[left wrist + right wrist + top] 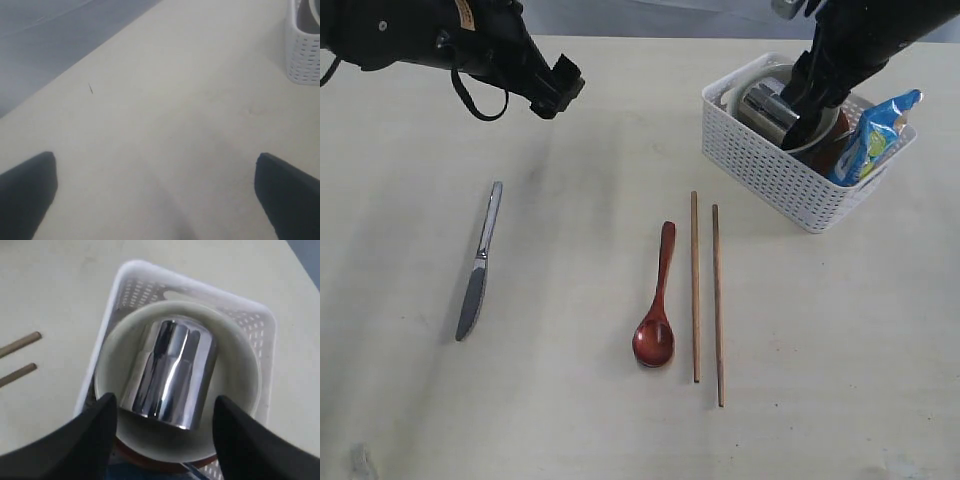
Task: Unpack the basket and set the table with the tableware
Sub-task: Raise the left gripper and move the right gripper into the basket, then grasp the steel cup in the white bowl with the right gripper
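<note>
Table (570, 420): pale wood-grain top, lying beneath both claws.
Basket (760, 170): white lattice plastic, directly under the right claw and well apart from the left claw; one corner shows at the edge of the left wrist view (302, 55).
Left claw (560, 90): hangs over bare table with its fingers spread wide and nothing between them (155, 160).
Right claw (800, 125): down at the basket, fingers part open on either side of the cup (164, 400); whether the pads touch the steel I cannot tell.
Plate (150, 460): only a red-brown rim shows, under the bowl, inside the basket below the right claw.
Bowl (235, 365): cream, sitting in the basket under the right claw with the cup in it.
Snack packet (875, 135): blue, standing in the basket just beside the right claw, on the side away from the left claw.
Cup (170, 370): polished steel, lying on its side in the bowl, between the right claw's fingers.
Chopsticks (695, 290): two, side by side on the table, apart from the basket, nearer the right claw than the left.
Knife (478, 270): steel, flat on the table, well apart from the left claw and on the nearer side of it in the exterior view.
Spoon (655, 335): red-brown wood, just beside the chopsticks on their left-claw side.
</note>
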You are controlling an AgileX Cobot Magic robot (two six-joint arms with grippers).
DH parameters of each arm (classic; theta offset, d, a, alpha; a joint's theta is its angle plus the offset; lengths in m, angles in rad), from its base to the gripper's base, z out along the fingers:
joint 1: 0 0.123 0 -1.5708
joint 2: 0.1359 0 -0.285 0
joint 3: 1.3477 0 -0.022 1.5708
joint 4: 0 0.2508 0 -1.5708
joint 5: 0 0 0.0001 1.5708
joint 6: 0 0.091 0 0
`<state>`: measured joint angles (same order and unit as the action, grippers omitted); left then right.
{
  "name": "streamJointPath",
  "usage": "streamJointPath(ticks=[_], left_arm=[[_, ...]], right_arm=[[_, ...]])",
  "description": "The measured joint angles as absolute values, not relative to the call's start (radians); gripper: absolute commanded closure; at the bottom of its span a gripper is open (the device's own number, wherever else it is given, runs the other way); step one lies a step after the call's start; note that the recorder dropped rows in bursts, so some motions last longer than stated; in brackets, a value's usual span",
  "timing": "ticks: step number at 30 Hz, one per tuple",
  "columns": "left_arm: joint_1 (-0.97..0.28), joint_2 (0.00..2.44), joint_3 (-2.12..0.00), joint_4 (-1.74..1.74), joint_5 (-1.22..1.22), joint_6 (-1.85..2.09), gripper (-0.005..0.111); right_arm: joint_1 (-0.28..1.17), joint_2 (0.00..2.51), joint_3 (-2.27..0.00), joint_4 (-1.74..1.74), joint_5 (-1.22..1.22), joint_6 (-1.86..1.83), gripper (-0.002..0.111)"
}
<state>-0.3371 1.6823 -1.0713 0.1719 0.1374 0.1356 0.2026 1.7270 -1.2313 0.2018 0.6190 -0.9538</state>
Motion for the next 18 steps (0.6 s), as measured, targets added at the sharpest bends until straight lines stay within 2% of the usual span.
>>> streamJointPath(ticks=[18], left_arm=[[-0.337, 1.708, -1.071, 0.172, 0.121, 0.136, 0.001]], right_arm=[[0.203, 1.716, -1.22, 0.088, 0.614, -0.844, 0.054]])
